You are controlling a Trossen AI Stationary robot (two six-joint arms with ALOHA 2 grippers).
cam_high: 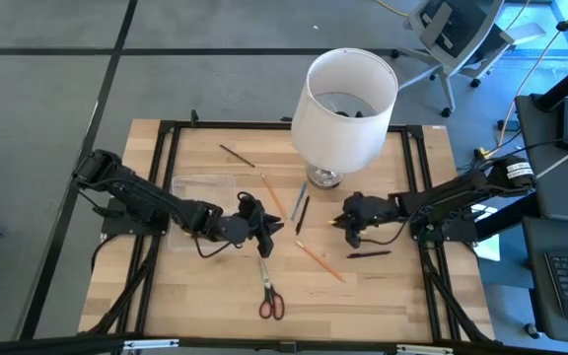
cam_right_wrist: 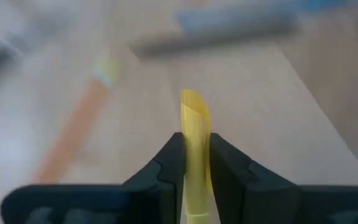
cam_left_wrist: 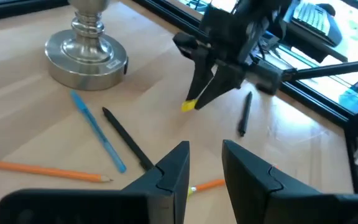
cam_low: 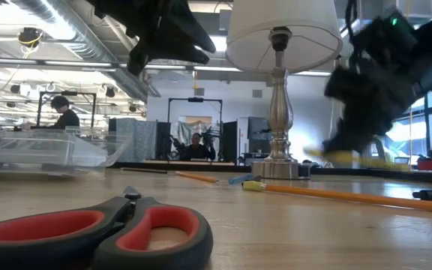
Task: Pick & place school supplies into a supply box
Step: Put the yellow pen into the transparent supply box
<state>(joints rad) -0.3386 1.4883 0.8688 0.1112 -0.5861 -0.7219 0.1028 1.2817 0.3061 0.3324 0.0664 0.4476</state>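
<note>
Right end effector (cam_right_wrist: 194, 163) is clamping a yellow pencil (cam_right_wrist: 194, 118) just by its end, so it's prob slipping out before reaching the supply box (cam_high: 203, 187). Left end effector (cam_left_wrist: 205, 163), fingers apart w/ nothing held, is waiting to take the pen.

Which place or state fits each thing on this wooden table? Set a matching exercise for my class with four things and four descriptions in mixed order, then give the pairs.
Things
1. red-handled scissors
2. yellow pen
3. clear plastic supply box
4. white-shaded lamp with a silver base

Descriptions
A. stands at the table's far edge, between the two arms
B. clamped between the right gripper's fingers, off the table
C. lies flat near the table's front edge
D. sits on the left side, by the left arm, whose left gripper hangs open nearby

Pairs: 1-C, 2-B, 3-D, 4-A
</note>
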